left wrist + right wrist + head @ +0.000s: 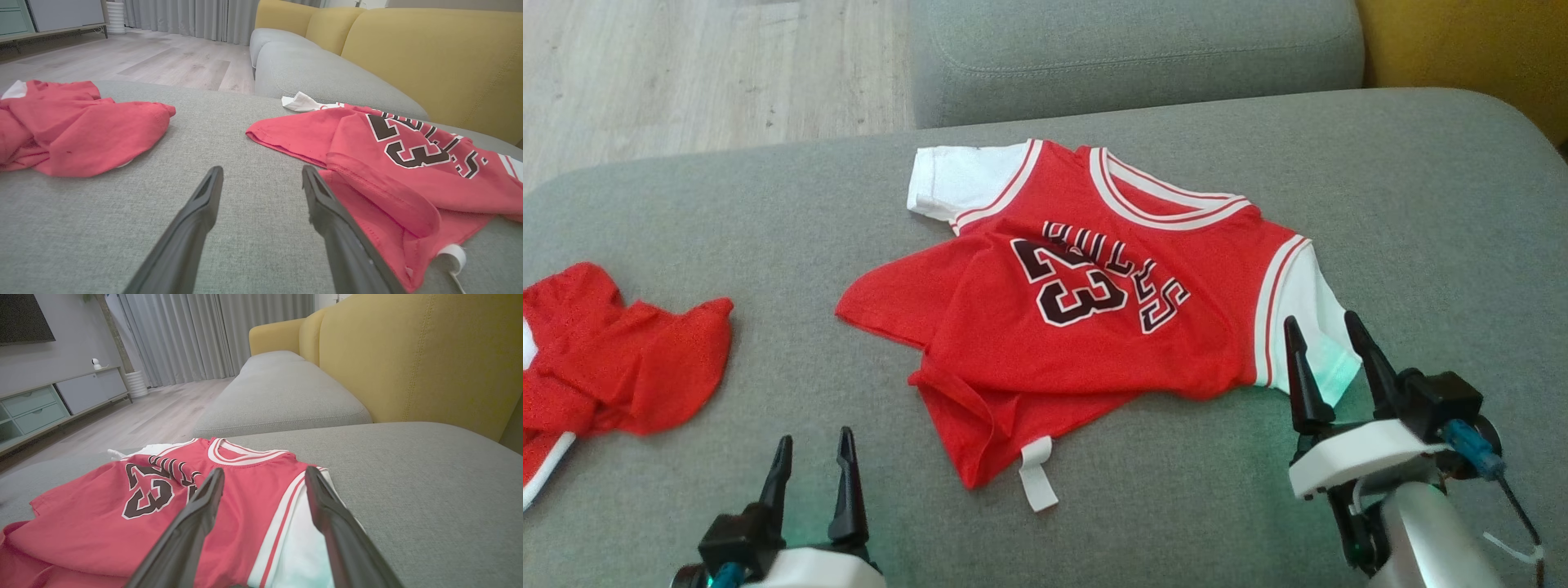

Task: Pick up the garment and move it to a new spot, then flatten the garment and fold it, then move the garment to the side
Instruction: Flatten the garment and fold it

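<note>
The garment (pixel 1094 327) is a red jersey with white sleeves and the number 23. It lies face up and rumpled on the grey sofa seat (pixel 1421 204), its lower left hem folded over. My right gripper (pixel 1321 320) is open just above the jersey's right white sleeve, with nothing between its fingers. In the right wrist view the garment (pixel 102 506) spreads under and to the left of the open right gripper (pixel 264 470). My left gripper (pixel 814 437) is open and empty over bare cushion, left of the jersey's bottom hem. In the left wrist view the garment (pixel 400 179) lies to the right of the left gripper (pixel 262 169).
A second red cloth (pixel 621 359) lies crumpled at the seat's left edge, also seen in the left wrist view (pixel 81 126). Another grey cushion (pixel 1135 57) lies beyond. The yellow backrest (pixel 408 355) rises on the right. Wooden floor (pixel 686 73) lies past the far left edge.
</note>
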{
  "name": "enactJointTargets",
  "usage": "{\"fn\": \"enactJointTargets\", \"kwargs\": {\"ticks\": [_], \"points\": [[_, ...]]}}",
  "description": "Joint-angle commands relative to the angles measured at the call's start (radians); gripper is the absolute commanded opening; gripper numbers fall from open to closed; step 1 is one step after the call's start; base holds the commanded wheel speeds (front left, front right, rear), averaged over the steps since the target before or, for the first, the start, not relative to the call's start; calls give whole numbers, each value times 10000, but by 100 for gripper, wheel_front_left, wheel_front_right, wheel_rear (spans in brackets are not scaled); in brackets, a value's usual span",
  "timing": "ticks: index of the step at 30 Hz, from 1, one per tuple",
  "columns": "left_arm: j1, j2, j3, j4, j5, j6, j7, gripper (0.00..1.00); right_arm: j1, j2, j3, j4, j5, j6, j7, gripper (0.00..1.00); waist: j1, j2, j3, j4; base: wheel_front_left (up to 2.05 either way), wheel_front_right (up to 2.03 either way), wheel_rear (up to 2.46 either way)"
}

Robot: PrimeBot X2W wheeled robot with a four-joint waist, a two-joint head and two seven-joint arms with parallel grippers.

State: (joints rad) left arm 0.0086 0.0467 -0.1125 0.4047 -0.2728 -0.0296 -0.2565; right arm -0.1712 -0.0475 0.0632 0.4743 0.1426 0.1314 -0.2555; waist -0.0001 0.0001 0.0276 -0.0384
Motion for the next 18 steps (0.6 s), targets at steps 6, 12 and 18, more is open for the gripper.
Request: {"fn": "enactJointTargets", "kwargs": {"ticks": [6,12,18], "points": [[-278,35,-477,-242,-140,-343,-53,100,-268,-28,314,-238,27,-7,-63,100,1,-1,206,-13,0,0,0],[-526,35,-1792,319,-646,-695,-53,100,-337,-28,212,-100,-141,-7,-63,100,1,-1,596,-100,0,0,0],[-748,35,-2558,739,-930,-817,-53,100,-509,-28,166,-69,-247,-7,-63,100,1,-1,899,-346,0,0,0]]}}
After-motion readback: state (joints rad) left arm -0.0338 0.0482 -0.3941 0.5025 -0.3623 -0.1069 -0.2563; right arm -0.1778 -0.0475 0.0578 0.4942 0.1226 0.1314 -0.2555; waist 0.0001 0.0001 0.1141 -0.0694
